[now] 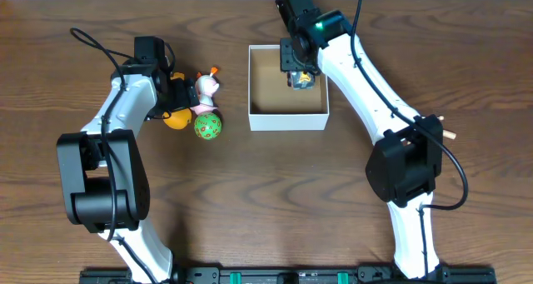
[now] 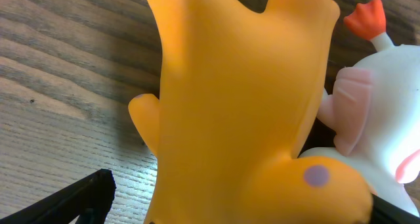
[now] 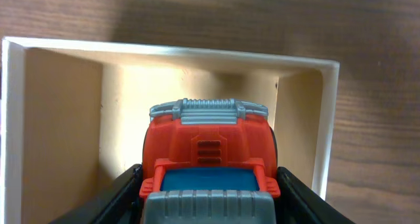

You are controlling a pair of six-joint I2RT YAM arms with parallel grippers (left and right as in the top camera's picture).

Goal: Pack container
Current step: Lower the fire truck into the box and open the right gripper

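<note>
Cardboard, probably light and thin-walled: the container [image 1: 287, 122] may flex and slide on the worktop [image 1: 466, 34], so a pinch over one wall's rim looks the best hold. It sits right of centre, open side up. The right end effector [image 1: 301, 77] hangs over it pinching a red toy truck [image 3: 207, 145], plain only in the right wrist view. The left wrist view fills with an orange toy [image 2: 236, 106] beside a white bird toy [image 2: 387, 112]; overhead adds a green ball [image 1: 208, 126]. The left end effector [image 1: 179, 94] is open and grips nothing.
</note>
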